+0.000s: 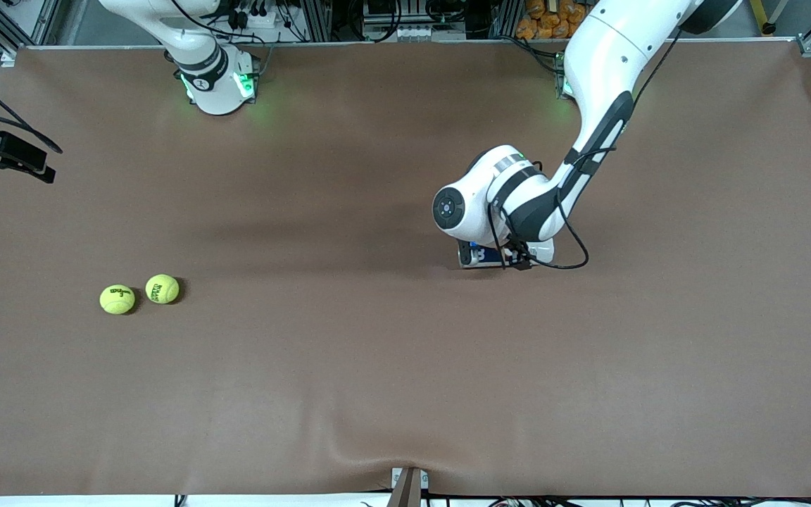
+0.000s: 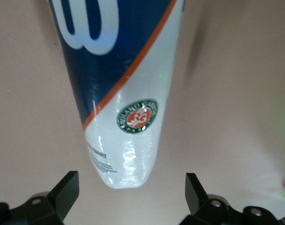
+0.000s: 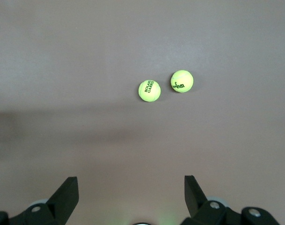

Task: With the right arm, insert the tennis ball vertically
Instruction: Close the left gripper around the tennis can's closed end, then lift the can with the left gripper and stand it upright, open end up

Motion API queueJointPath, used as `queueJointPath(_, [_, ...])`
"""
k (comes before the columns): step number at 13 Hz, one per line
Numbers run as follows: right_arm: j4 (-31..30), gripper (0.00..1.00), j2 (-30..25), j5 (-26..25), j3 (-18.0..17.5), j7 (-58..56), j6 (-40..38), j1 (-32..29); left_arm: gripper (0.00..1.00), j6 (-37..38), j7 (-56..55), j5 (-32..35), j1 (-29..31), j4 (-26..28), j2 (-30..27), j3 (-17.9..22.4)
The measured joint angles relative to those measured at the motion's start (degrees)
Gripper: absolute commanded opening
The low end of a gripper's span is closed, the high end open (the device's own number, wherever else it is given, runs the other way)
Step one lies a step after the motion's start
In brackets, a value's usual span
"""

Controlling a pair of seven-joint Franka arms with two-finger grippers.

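Observation:
Two yellow-green tennis balls (image 1: 117, 299) (image 1: 162, 289) lie side by side on the brown table, toward the right arm's end. In the right wrist view both balls (image 3: 149, 90) (image 3: 182, 81) look small and far below. My right gripper (image 3: 130, 178) hangs high over the table, open and holding nothing; the front view shows it. A blue and white tennis ball can (image 2: 119, 84) lies on its side mid-table, mostly hidden under the left wrist (image 1: 490, 255). My left gripper (image 2: 131, 174) is low over the can's white end, open, its fingers apart from it.
The right arm's base (image 1: 217, 84) stands at the table's back edge. The left arm (image 1: 588, 134) reaches down to the table's middle. My black right gripper (image 1: 4, 158) juts in at the right arm's end. A bracket (image 1: 407, 486) sits on the front edge.

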State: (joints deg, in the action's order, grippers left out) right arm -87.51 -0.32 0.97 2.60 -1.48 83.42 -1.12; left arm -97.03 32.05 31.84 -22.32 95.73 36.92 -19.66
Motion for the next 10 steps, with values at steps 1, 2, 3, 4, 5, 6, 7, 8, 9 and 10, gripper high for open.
queueJointPath(1, [0.00, 1.00, 0.00, 0.00, 0.00, 0.00, 0.00, 0.00, 1.00, -0.39, 0.00, 0.63, -0.02, 0.13, 0.13, 0.00])
queueJointPath(2, [0.00, 1.00, 0.00, 0.00, 0.00, 0.00, 0.00, 0.00, 1.00, -0.81, 0.00, 0.81, -0.02, 0.21, 0.36, 0.01])
queueJointPath(3, [0.00, 1.00, 0.00, 0.00, 0.00, 0.00, -0.01, 0.00, 1.00, -1.15, -0.10, 0.83, -0.02, 0.26, 0.72, 0.01])
queueJointPath(4, [0.00, 1.00, 0.00, 0.00, 0.00, 0.00, -0.01, 0.00, 1.00, -1.49, -0.55, 0.84, -0.02, 0.36, 1.17, 0.02])
queueJointPath(5, [0.00, 1.00, 0.00, 0.00, 0.00, 0.00, -0.01, 0.00, 1.00, -1.86, -0.83, 0.86, -0.02, 0.42, 1.69, 0.05])
queueJointPath(6, [0.00, 1.00, 0.00, 0.00, 0.00, 0.00, -0.01, 0.00, 1.00, -2.26, -0.99, 0.87, -0.01, 0.43, 2.22, 0.07])
queueJointPath(7, [0.00, 1.00, 0.00, 0.00, 0.00, 0.00, -0.01, 0.00, 1.00, -2.63, -1.21, 0.87, -0.02, 0.44, 2.72, 0.07])
queueJointPath(8, [0.00, 1.00, 0.00, 0.00, 0.00, 0.00, -0.02, 0.00, 1.00, -2.84, -1.63, 0.92, -0.01, 0.44, 3.07, 0.08])
queueJointPath(9, [0.00, 1.00, 0.00, 0.01, 0.00, 0.00, -0.02, 0.00, 1.00, -2.89, -1.81, 0.93, -0.01, 0.44, 3.28, 0.09])
queueJointPath(10, [0.00, 1.00, 0.00, 0.00, 0.00, 0.00, -0.06, 0.00, 1.00, -2.90, -1.97, 0.93, -0.01, 0.45, 3.37, 0.13])
